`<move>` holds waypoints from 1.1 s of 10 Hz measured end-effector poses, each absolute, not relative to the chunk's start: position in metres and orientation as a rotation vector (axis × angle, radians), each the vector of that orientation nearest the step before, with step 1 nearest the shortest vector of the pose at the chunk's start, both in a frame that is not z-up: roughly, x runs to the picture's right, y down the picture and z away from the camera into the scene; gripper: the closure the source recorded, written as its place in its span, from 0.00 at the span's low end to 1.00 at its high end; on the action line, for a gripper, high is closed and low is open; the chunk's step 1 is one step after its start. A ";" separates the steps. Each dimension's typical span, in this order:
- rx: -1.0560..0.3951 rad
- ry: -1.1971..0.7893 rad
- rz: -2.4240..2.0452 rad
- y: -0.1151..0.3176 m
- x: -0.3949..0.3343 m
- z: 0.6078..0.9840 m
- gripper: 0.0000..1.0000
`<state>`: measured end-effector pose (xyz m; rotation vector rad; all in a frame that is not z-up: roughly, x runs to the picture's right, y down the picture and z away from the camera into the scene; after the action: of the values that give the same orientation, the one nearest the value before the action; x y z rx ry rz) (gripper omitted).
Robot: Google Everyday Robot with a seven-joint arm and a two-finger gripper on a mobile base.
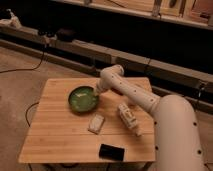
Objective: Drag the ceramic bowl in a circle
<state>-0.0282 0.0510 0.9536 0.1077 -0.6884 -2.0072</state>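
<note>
While pincer [96,91] hangs by ceramic bowl [81,101], grip unclear; wooden table [55,135], dark ledge [125,56] behind.

Blurred hand [95,91] at ceramic bowl [81,100] rim

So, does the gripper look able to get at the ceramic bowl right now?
Probably yes. The gripper sits at the rim of the ceramic bowl on the arm's side, with nothing between them. The small white packet lies nearer the camera, apart from the bowl.
</note>
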 end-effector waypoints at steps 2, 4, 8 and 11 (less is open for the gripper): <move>0.102 -0.697 -2.134 0.079 -0.025 0.928 1.00; 0.074 -0.687 -2.242 0.104 -0.019 0.905 1.00; 0.176 -0.722 -2.354 0.111 -0.098 0.883 1.00; 0.317 -0.800 -2.395 0.094 -0.174 0.872 1.00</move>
<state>-0.1743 0.0945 0.8724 0.3167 -0.7999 -2.3948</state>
